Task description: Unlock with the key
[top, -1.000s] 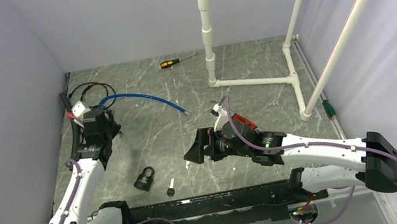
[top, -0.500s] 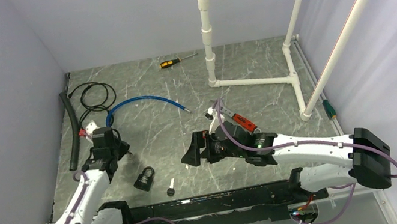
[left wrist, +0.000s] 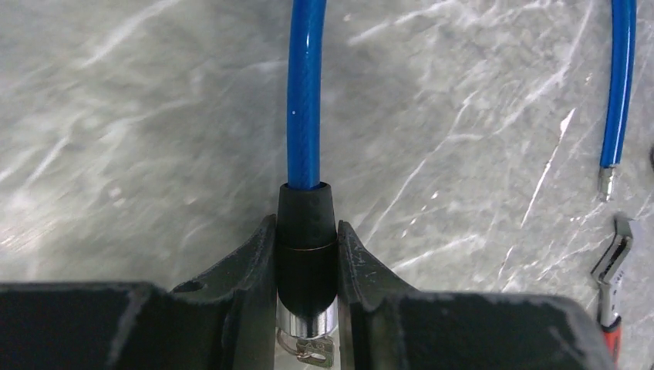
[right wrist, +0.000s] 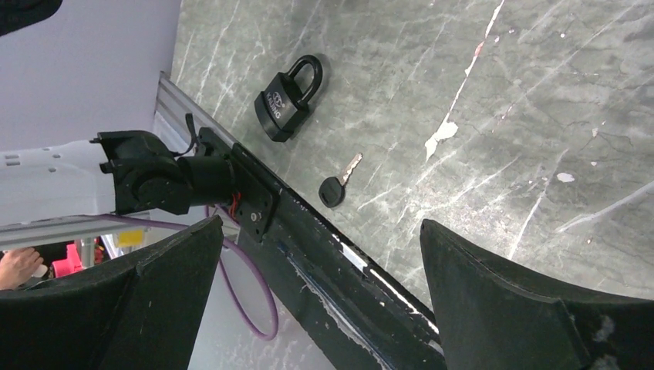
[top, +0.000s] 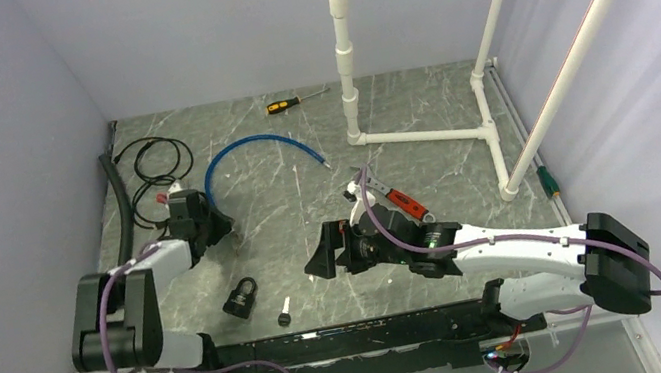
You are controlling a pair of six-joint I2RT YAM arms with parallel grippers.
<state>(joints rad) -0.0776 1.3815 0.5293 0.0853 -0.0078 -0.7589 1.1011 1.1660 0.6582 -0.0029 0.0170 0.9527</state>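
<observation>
1. key (right wrist: 337,185) is seen on the counter (right wrist: 540,116) near the padlock (right wrist: 287,100).
2. judged light, stiff; best pinched by its black head.
3. right gripper (right wrist: 320,225) is spread wide, empty; left gripper (left wrist: 306,231) is clamped on blue cable (left wrist: 306,92).

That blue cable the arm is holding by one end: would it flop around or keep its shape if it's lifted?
Probably springy rather than limp: the blue cable holds a smooth arc on the table. Its glossy sheath looks slippery, but the left gripper clamps the black end cap, likely a firmer hold.
</observation>
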